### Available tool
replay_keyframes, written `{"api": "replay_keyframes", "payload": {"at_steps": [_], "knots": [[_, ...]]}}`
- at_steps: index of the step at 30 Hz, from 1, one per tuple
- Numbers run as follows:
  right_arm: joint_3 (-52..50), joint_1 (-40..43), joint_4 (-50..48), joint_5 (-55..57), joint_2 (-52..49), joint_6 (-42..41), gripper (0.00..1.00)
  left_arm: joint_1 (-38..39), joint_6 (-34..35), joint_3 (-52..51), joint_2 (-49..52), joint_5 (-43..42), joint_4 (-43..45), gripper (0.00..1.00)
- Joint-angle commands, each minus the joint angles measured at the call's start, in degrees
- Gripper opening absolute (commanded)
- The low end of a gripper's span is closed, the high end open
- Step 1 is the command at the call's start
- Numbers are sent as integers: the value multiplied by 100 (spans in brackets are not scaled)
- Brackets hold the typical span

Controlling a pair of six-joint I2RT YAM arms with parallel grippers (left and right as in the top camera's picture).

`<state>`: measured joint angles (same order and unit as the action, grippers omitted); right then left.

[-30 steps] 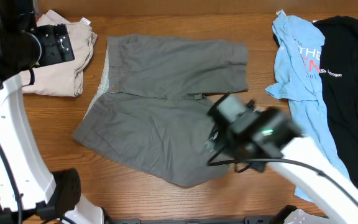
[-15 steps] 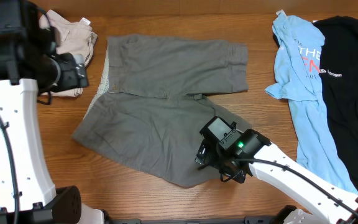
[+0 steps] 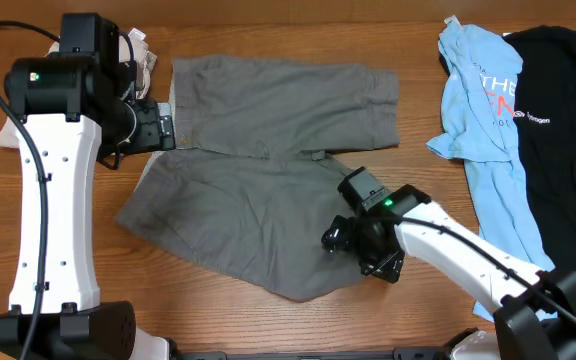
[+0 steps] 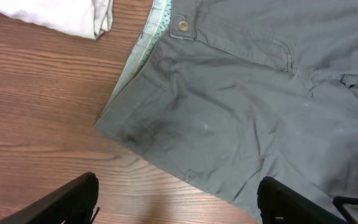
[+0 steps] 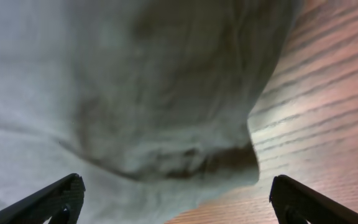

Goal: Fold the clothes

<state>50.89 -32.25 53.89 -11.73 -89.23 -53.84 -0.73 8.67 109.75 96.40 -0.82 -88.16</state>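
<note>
The grey shorts lie spread flat in the middle of the table, with the pale speckled waistband lining at their left edge. My left gripper is open and empty, hovering over the waistband end. In the left wrist view its fingers straddle the shorts' edge and bare wood. My right gripper is open, low over the shorts' lower right leg. In the right wrist view its fingers span the cloth edge.
Beige shorts lie folded at the back left, mostly hidden by my left arm, and show in the left wrist view. A light-blue printed T-shirt and a black T-shirt lie at the right.
My left arm has swung right from over the beige shorts to the grey shorts' waistband. My right gripper has shifted and settled low over the lower right leg hem.
</note>
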Motion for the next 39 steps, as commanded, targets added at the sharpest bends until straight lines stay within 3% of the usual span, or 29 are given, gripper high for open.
{"api": "replay_keyframes", "payload": {"at_steps": [1,14,20,26,34,39], "knots": [[-31,361,-125,-101,-44,339,100,39,61,-105,-31,37,85,84],[-31,1764,-691,-59,-468,1375,99,39,59,-136,-31,39,190,85],[-31,1786,-1145,208,-997,1381,85,39,59,-136,-28,37,190,86],[-31,1788,-1128,1578,-1191,1032,66,39,59,-136,-28,42,192,88],[-31,2085,-1346,2437,-1357,1062,61,39,59,-138,-13,39,271,89],[-20,2417,-1635,2848,-1410,1351,53,39,59,-140,-13,39,293,89]]}}
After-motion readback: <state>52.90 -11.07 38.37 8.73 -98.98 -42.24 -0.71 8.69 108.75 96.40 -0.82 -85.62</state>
